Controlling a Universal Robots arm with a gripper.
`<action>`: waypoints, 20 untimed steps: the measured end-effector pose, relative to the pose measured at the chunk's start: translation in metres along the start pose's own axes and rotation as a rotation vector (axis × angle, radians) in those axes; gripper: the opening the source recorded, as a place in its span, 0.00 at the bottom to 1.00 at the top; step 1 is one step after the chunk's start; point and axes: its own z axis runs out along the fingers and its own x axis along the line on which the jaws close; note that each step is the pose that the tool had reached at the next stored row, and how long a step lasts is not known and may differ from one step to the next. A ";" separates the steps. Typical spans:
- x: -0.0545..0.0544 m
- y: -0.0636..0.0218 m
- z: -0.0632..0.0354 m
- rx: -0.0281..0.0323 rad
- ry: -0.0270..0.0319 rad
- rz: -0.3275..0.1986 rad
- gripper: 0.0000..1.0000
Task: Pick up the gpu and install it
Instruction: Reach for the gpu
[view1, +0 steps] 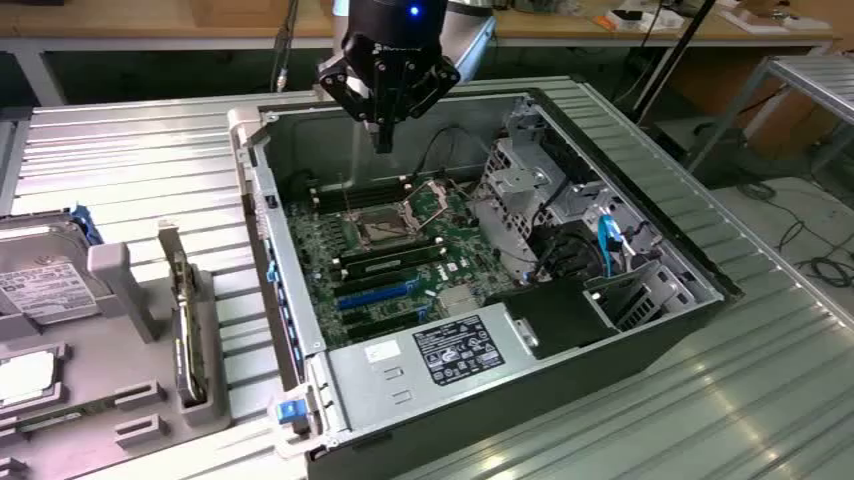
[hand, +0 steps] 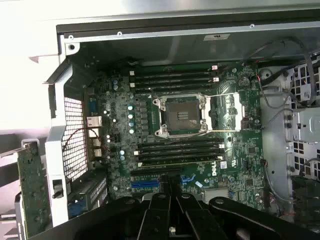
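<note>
The black tool (view1: 384, 138) hung over the open black computer case (view1: 641, 350), fingers pressed together, gripping nothing. The thin green-board gpu (view1: 190, 330) with its silver bracket stood on edge in a grey holder (view1: 114, 275) beside the case, toward the ribbed metal table's (view1: 747, 400) edge at the exterior view's left.

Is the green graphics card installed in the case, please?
Not installed: the green card stands on edge in the grey rack beside the open black case.

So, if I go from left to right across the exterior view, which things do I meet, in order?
hard drive → gpu → motherboard → metal drive cage
</note>
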 end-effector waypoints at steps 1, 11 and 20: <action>0.000 0.0000 0.0000 0.0000 0.0000 0.000 0.11; 0.001 -0.0001 -0.0001 0.0001 0.0000 0.000 0.11; 0.010 -0.0018 -0.0003 0.0001 0.0000 0.000 0.11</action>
